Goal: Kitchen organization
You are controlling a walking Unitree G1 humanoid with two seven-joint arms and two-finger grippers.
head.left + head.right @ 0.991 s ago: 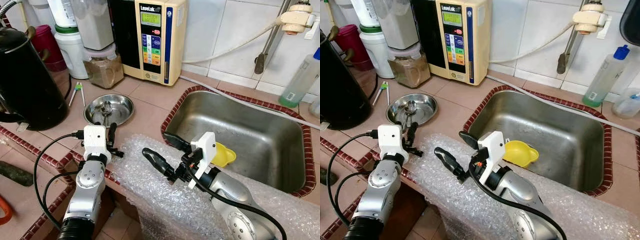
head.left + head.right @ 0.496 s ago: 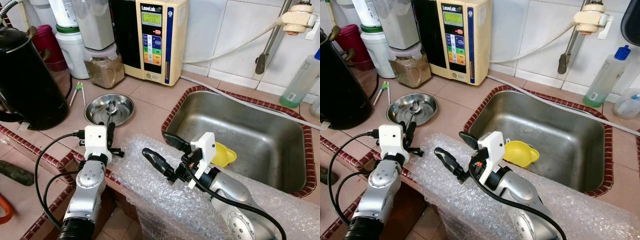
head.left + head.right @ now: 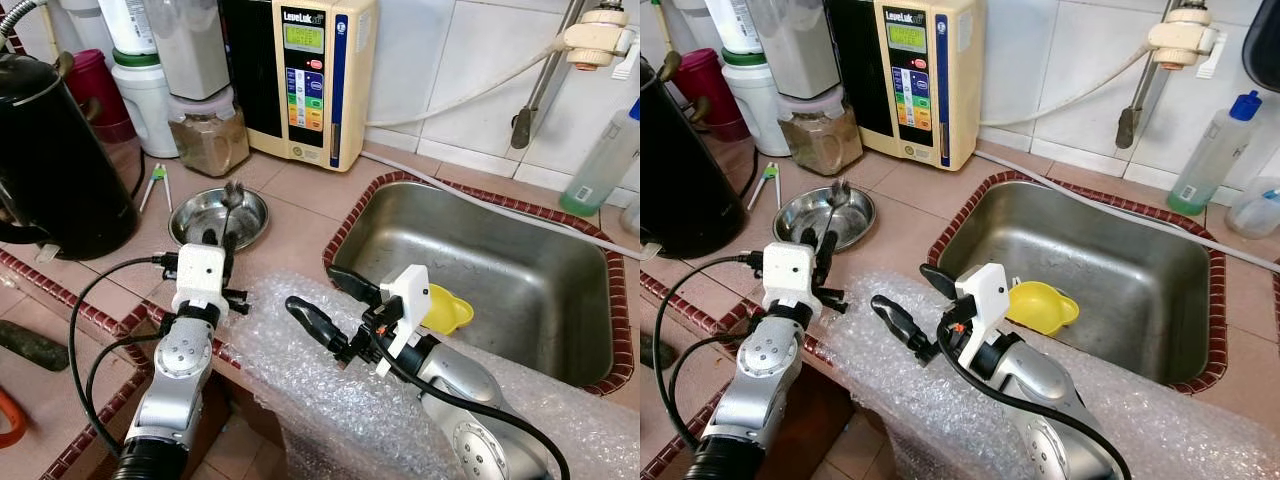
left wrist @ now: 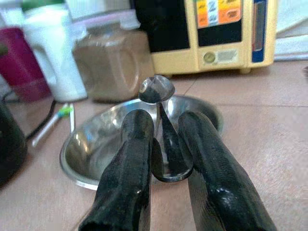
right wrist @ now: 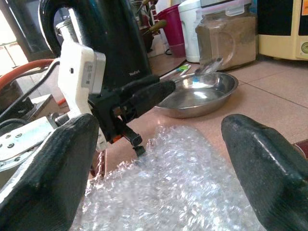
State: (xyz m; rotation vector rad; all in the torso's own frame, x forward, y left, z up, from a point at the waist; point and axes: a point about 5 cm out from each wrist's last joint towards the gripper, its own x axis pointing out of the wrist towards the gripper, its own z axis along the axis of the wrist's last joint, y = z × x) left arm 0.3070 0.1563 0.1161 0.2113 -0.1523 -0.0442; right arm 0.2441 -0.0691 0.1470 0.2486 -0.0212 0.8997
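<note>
A metal spoon point(image 4: 161, 130) is clamped between the two black fingers point(image 4: 130, 163) of the left claw point(image 3: 222, 240), its bowl end raised and its handle running down between the pads. The spoon is held above the near rim of a shallow steel dish point(image 3: 200, 208) that sits on the tiled table point(image 3: 300, 190). From the dish, a jar of brown powder point(image 3: 208, 140) is seen at 12 o'clock, a black kettle point(image 3: 50, 160) at 9 o'clock, and a cream water ioniser point(image 3: 318, 75) at 1 o'clock against the wall. A pair of green-tipped tongs point(image 3: 155, 182) lies on the table just at 10 o'clock of the dish.

The right claw point(image 3: 325, 300) is held with its fingers spread well apart and gripping nothing, above a sheet of bubble wrap point(image 3: 300, 390) that is draped over the front edge of the table. At 3 o'clock of this claw the steel sink point(image 3: 500, 270) is set into the table, and a yellow funnel-shaped cup point(image 3: 447, 310) rests inside it near the front wall. A clear bottle with a blue cap point(image 3: 605, 160) stands at 2 o'clock of the sink, by the tiled wall.
</note>
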